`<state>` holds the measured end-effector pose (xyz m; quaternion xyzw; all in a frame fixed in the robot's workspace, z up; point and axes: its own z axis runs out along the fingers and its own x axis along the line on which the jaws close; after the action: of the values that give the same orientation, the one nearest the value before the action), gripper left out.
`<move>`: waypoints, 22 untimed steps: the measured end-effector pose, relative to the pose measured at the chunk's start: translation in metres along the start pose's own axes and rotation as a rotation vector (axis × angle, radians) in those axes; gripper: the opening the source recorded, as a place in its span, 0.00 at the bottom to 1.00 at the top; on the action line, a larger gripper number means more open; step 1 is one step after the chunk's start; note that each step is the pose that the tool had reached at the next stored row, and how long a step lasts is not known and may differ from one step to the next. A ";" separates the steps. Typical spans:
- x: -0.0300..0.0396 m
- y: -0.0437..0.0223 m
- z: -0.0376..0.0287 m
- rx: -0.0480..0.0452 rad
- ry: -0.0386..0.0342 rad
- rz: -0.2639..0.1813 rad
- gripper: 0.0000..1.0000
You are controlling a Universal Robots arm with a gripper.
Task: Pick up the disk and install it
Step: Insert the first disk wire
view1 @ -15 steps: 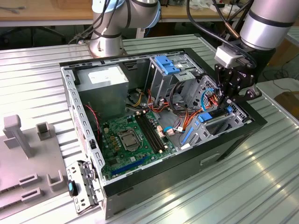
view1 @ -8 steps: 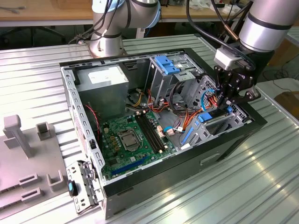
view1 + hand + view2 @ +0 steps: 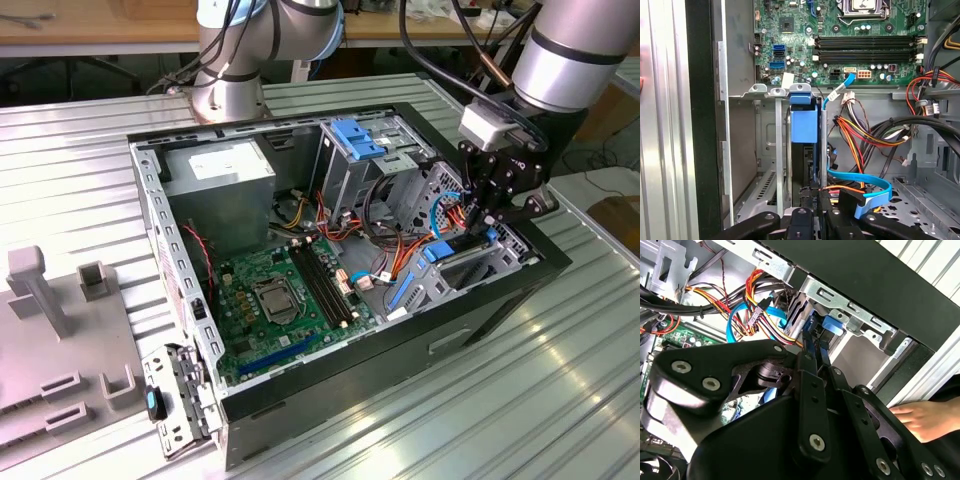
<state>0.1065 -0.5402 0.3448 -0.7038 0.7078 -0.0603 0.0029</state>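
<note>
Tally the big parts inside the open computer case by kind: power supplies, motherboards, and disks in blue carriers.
power supply: 1
motherboard: 1
disk in a blue carrier, standing in the drive bay: 1
Total: 3

One open computer case point(image 3: 520, 290) sits on the bench, with one green motherboard point(image 3: 270, 300) inside. One robot arm stands over it, and one disk point(image 3: 805, 125) is slotted in its bay
</note>
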 end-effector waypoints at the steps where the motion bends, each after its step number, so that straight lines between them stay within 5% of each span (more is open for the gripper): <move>1: 0.0000 0.0000 0.0000 0.0000 0.0000 0.000 0.17; 22: 0.0022 0.0000 0.0003 0.0000 -0.0014 0.000 0.17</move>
<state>0.1065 -0.5423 0.3447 -0.7039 0.7078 -0.0598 0.0034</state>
